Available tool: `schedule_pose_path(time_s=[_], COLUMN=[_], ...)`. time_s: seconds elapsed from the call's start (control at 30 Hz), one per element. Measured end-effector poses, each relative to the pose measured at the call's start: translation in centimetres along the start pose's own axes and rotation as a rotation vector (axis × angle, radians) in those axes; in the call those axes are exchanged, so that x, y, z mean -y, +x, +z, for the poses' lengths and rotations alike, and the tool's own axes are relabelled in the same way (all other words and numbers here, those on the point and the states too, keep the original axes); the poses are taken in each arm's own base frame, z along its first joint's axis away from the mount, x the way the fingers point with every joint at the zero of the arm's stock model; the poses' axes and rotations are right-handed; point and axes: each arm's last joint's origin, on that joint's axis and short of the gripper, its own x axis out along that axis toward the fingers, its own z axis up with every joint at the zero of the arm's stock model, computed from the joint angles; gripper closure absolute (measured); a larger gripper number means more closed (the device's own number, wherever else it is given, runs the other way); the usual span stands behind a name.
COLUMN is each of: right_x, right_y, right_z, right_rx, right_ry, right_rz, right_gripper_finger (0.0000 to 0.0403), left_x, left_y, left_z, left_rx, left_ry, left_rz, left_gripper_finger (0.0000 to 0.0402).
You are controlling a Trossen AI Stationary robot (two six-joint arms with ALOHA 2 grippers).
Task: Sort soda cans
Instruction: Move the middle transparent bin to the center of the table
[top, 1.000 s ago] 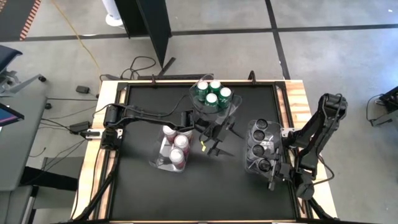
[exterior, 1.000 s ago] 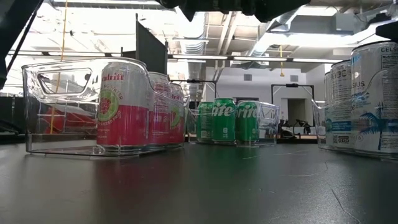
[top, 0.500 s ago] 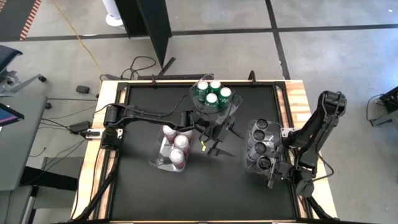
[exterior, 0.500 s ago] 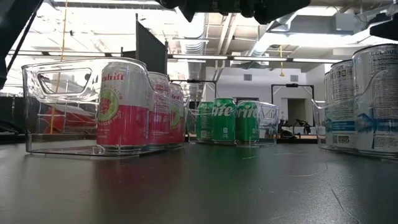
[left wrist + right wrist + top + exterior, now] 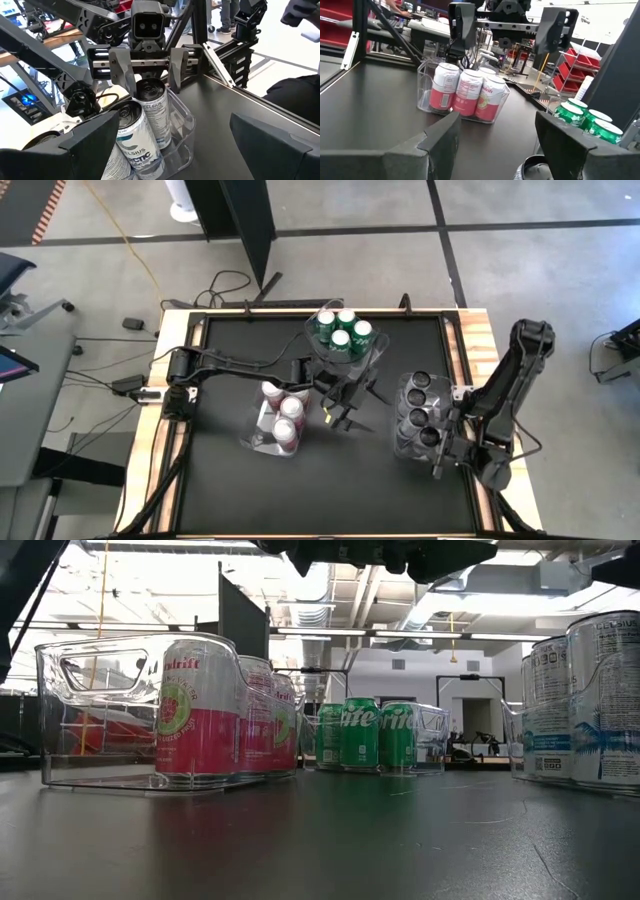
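Left tool (image 5: 336,406): released, between pink cans (image 5: 282,417) and dark cans (image 5: 420,415). Right tool (image 5: 447,452): released, just beside dark cans. Green cans (image 5: 340,330) beyond.

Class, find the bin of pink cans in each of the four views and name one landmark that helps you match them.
High view: the bin of pink cans sits left of centre on the table.
Low view: it stands at left, closest.
Left wrist view: not in it; only the grey cans show.
Right wrist view: it sits mid-picture.
Shared landmark: the green cans, at centre in the low view, at the edge in the right wrist view.
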Motion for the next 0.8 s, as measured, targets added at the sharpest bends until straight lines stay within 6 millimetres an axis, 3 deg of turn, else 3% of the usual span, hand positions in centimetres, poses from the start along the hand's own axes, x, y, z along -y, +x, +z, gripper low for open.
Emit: schedule_pose_path(time_s=[0.8], right_x=[1.8], right_y=[0.0], right_z=[2.0], right_rx=[0.001], right_ry=[-0.078], right_rz=[-0.003], right_gripper_finger=[0.0131], left_x=[-0.5], left_y=[-0.3], left_z=[-0.3], left_rx=[-0.012], left_ry=[-0.003], left_rz=[0.024], left_gripper_finger=[0.0024])
